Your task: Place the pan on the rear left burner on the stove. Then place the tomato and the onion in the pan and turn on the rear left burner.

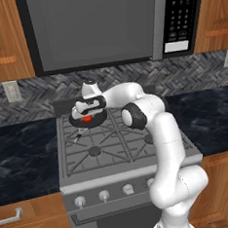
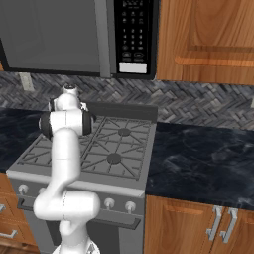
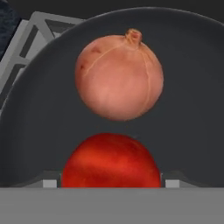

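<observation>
The black pan (image 1: pixel 100 119) sits on the stove (image 1: pixel 117 152) at its rear left, covering the burner there. In the hand view the pale orange-pink onion (image 3: pixel 119 74) lies on the pan's floor (image 3: pixel 192 109). The bright red tomato (image 3: pixel 110 161) is held just in front of it. My gripper (image 3: pixel 111 183) hangs straight over the pan with the tomato between its fingertips (image 3: pixel 50 183), and they touch it on each side. In the left base view the tomato (image 1: pixel 87 118) shows as a red spot under the gripper (image 1: pixel 86 113).
Grey grates (image 3: pixel 26 39) edge the pan. Silver knobs (image 1: pixel 104 195) line the stove front. A microwave (image 1: pixel 103 26) hangs low above the cooktop. Black counters (image 1: pixel 21 153) flank the stove, and the arm's elbow (image 1: pixel 135 115) reaches over the middle grates.
</observation>
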Controlling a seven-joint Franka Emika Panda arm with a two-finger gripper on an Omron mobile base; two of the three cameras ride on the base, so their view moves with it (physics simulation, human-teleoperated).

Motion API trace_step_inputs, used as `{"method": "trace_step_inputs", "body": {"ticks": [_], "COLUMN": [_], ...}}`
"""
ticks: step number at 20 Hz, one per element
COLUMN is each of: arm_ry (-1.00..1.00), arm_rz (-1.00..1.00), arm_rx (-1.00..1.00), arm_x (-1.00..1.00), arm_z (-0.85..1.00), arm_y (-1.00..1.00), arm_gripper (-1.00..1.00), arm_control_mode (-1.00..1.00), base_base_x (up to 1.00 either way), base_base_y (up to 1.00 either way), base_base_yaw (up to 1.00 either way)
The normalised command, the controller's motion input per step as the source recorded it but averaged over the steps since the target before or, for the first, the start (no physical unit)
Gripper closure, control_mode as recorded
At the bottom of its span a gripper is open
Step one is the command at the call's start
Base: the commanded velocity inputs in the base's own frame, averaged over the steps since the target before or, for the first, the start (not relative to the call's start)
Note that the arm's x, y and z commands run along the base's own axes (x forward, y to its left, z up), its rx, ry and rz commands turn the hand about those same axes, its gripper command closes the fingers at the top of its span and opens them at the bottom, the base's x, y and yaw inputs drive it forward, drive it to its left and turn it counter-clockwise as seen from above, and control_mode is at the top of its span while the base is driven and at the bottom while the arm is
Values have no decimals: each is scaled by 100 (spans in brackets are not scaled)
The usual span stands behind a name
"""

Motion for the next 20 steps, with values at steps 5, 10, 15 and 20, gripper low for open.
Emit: {"method": "trace_step_inputs", "body": {"ticks": [5,10,15,20], "arm_ry": [-1,-1,-8,-10], "arm_rz": [0,-3,-2,-3], "arm_rx": [0,0,0,0], "arm_x": [-48,-53,-78,-87], "arm_z": [12,11,27,28], "arm_y": [-2,0,-9,-13], "arm_gripper": [-100,-100,-100,-100], "arm_control_mode": [-100,-100,-100,-100], "base_base_x": [0,0,0,0], "base_base_y": [0,0,0,0], "base_base_yaw": [0,0,0,0]}}
